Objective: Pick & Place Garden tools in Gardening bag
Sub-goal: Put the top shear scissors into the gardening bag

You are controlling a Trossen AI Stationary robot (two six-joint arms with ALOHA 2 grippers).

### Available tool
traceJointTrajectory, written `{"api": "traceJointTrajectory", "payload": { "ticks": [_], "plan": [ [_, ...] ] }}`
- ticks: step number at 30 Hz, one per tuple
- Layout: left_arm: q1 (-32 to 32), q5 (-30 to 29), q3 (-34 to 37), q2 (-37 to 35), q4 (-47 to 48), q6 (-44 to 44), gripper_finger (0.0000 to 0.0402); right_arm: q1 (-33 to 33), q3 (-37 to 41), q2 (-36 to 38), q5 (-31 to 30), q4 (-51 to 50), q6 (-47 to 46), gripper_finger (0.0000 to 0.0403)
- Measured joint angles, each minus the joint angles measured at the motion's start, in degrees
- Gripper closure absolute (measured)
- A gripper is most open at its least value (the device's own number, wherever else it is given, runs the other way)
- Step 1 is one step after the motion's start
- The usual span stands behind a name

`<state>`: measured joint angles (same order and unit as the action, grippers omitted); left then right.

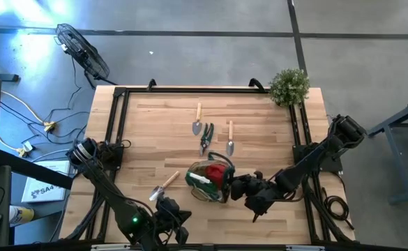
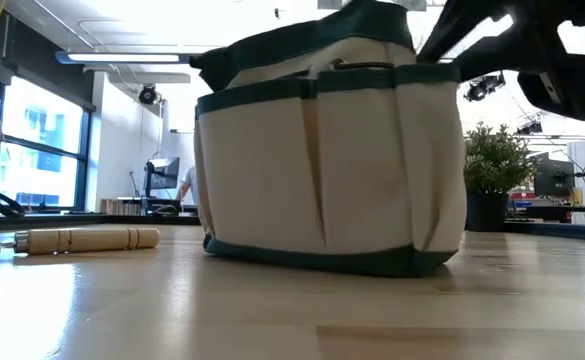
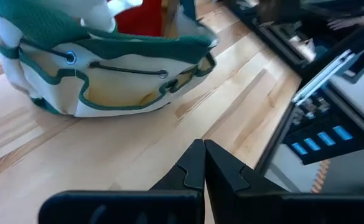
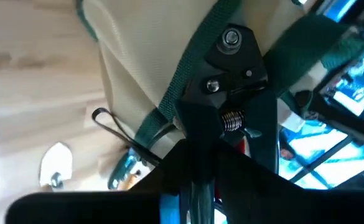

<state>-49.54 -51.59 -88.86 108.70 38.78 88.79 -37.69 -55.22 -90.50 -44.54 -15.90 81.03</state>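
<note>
The cream gardening bag (image 1: 209, 181) with green trim stands near the table's front middle; it fills the low view (image 2: 332, 150). A red piece (image 1: 219, 173) and a white-and-green thing (image 1: 199, 180) show inside it. My right gripper (image 1: 240, 187) is at the bag's right side, shut on dark pruners (image 4: 231, 74) over the bag's rim. My left gripper (image 1: 170, 208) waits shut (image 3: 203, 163) near the front edge, left of the bag. Two trowels (image 1: 197, 123) (image 1: 229, 141) and green-handled pruners (image 1: 206, 138) lie flat farther back. A wooden-handled tool (image 1: 163, 185) lies left of the bag. My right gripper pinches the dark pruners between its two fingers, just behind the spring (image 4: 231, 121). The head with its pivot bolt (image 4: 231, 38) sticks out past the fingers. The fingers slant down from the table's right. The pruners are clear of the table, over the bag's green-trimmed rim (image 4: 188, 81); touching it or not, I cannot tell.
A bushy green plant (image 1: 289, 86) stands at the far right corner. Black rails (image 1: 116, 118) run along the table's left, right and far sides. Bare wood lies in front of the bag (image 2: 292, 310). A fan (image 1: 84, 50) and cables lie on the floor beyond the table.
</note>
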Motion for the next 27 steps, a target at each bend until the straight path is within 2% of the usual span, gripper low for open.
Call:
{"api": "traceJointTrajectory", "payload": {
  "ticks": [6, 12, 22, 27],
  "plan": [
    [0.0, 2.04, 0.11, 1.19, -0.22, 0.0, 0.0402, -0.05, 0.0, 0.0, 0.12, 4.75, 2.13, 0.0294],
    [0.0, 2.76, 0.02, 1.99, -1.48, -0.01, 0.0402, 0.36, -0.02, 0.0, -0.58, 4.67, 6.59, 0.026],
    [0.0, 3.08, 0.02, 2.16, -1.42, 0.0, 0.0402, 3.16, -0.02, 0.0, -1.93, 5.02, 10.09, 0.0267],
    [0.0, 3.1, 0.02, 2.16, -1.44, 0.0, 0.0402, 4.14, -0.02, 0.0, -2.04, 9.88, 10.92, 0.0279]
  ]
}}
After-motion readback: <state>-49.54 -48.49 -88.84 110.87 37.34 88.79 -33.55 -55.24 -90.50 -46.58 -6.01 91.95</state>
